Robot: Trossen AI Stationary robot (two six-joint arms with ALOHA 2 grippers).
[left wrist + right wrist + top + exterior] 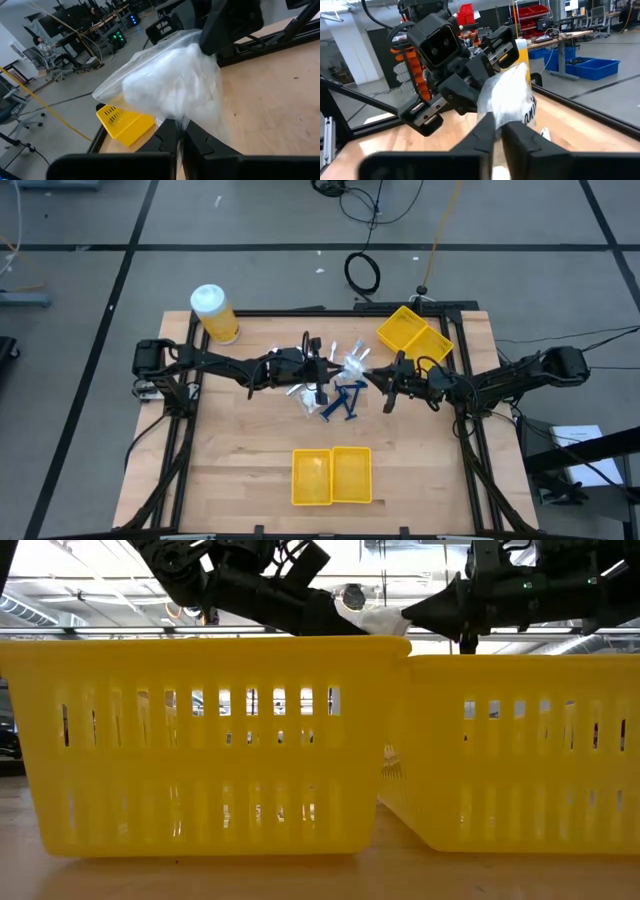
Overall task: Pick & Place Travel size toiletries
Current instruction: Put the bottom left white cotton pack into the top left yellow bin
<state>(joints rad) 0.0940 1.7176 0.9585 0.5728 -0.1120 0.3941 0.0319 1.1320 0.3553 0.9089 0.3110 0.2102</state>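
A clear packet of white bits hangs in the air over the middle of the table, between my two grippers. My left gripper is shut on it from the left and my right gripper is shut on it from the right. The low view shows the packet held well above the bins. Dark blue razors and thin white sticks lie on the wood below and beside it. My left gripper pinches one edge of the packet between its two fingers, coming nearly level from the table's left. The packet stands out beyond the fingertips, clear of the table. My right gripper pinches the packet's opposite end between its two fingers, coming about level from the table's right. The packet reaches from its fingertips across to my left gripper's fingers, lifted clear.
A yellow two-compartment bin stands near the front edge, and another at the far right. A big yellow jar with a white lid stands at the far left corner. Another small packet lies just in front of the left gripper.
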